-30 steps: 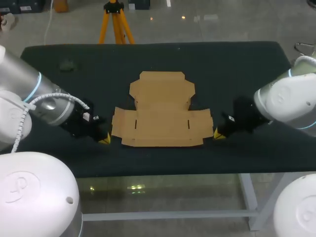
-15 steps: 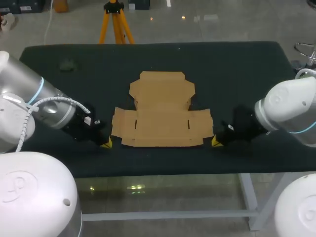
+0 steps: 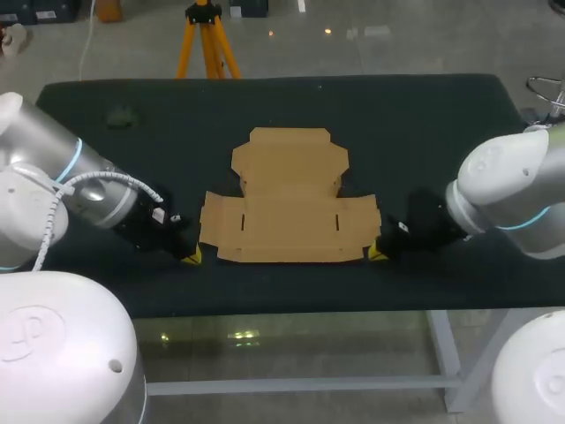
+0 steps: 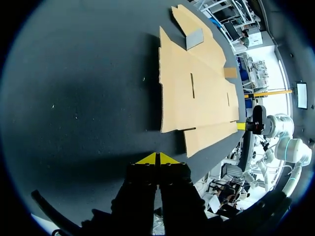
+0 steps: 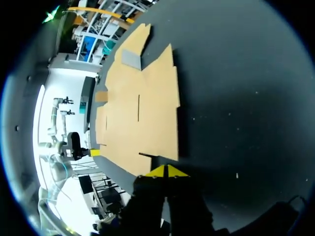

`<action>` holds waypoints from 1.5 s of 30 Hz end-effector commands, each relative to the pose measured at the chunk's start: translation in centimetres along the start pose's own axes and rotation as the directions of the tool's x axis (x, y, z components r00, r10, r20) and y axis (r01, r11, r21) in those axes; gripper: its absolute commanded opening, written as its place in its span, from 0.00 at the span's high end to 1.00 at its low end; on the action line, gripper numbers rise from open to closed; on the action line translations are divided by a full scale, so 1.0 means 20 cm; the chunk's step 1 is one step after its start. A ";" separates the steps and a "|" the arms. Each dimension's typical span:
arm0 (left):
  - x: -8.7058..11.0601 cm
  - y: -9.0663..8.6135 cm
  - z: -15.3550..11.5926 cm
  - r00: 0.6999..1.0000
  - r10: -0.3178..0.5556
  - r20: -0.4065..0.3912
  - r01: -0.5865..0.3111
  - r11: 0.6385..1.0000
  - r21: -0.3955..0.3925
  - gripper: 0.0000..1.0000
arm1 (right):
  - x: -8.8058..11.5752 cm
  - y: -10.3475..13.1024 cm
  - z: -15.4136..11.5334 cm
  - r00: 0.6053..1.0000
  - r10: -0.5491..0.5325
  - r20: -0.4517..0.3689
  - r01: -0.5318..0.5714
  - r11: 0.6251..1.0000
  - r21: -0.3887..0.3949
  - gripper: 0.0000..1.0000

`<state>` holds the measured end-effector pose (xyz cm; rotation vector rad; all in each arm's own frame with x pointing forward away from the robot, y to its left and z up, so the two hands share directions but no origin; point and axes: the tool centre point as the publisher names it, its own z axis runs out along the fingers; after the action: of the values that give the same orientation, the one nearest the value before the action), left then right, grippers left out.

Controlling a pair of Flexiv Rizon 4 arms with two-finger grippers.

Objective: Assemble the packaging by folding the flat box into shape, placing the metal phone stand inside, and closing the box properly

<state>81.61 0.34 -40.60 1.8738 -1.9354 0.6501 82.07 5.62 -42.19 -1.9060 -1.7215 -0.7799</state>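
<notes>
The flat box (image 3: 289,212) lies unfolded in the middle of the table (image 3: 406,124). My left gripper (image 3: 192,255) and right gripper (image 3: 375,253) sit just beside its front corners, both with their fingertips pressed together.

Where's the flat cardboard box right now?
In the head view, the flat brown cardboard box lies unfolded at the middle of the black table, with the left gripper by its near left corner and the right gripper by its near right corner.

Dim light, soft shadows on table (image 3: 424,115)
</notes>
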 end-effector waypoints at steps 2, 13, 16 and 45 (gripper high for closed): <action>-0.01 -0.02 0.01 1.000 0.000 -0.001 0.000 1.000 -0.010 1.00 | 0.00 0.03 0.04 1.000 -0.006 -0.020 0.006 1.000 0.014 1.00; -0.03 -0.05 0.03 1.000 -0.001 -0.010 0.000 1.000 -0.025 1.00 | 0.02 0.05 0.07 1.000 -0.006 -0.020 0.007 1.000 0.016 1.00; -0.02 -0.06 0.04 1.000 0.001 -0.011 -0.001 1.000 -0.030 1.00 | 0.02 0.07 0.07 1.000 -0.008 -0.021 0.008 1.000 0.015 1.00; 0.08 -0.05 0.11 1.000 0.006 -0.020 -0.008 0.996 -0.092 1.00 | 0.03 0.06 0.07 1.000 -0.011 -0.024 0.011 1.000 0.009 1.00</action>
<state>82.29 -1.85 -41.37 1.7986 -1.9241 0.5829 83.46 6.99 -42.77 -1.8807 -1.7215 -0.7907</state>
